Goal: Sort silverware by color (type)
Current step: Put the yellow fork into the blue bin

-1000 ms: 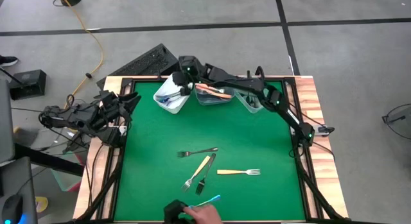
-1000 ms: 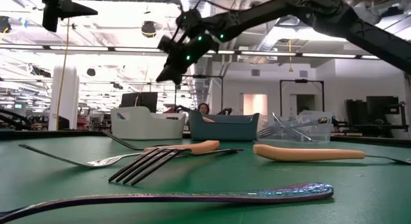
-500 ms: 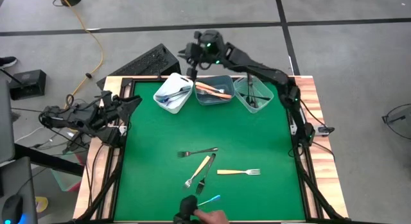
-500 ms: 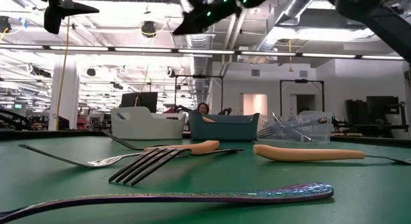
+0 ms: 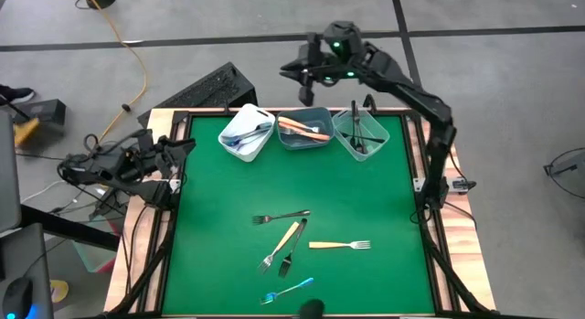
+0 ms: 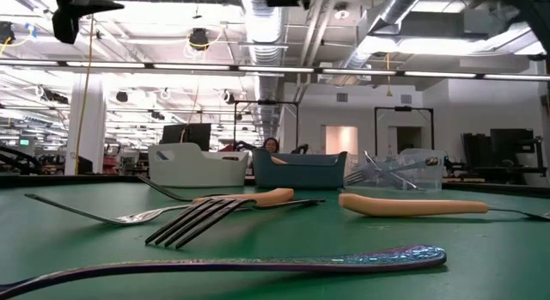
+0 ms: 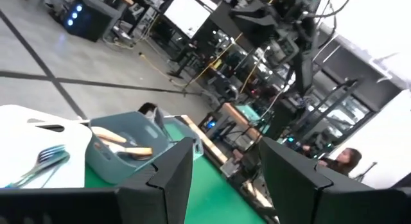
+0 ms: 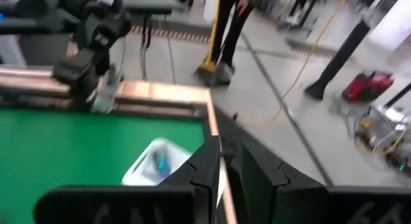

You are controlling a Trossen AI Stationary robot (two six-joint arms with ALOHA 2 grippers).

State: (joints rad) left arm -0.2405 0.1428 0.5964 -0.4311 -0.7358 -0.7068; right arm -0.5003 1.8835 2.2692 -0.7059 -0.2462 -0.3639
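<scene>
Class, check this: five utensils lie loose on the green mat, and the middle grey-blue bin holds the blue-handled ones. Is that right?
One slip. The high view shows the grey-blue bin holding orange-handled utensils, not blue-handled ones. The count stands: five utensils lie loose on the green mat.

Grey concrete floor (image 5: 494, 81) crossed by dark seam lines; yellow cable (image 5: 123, 31) snaking over floor beyond table; bulky black box standing on floor near table's far edge; open ceiling with silver ducts (image 6: 258, 25) and strip lights; white pillar (image 6: 84, 132); doorway (image 6: 338, 138) in far white wall.
</scene>
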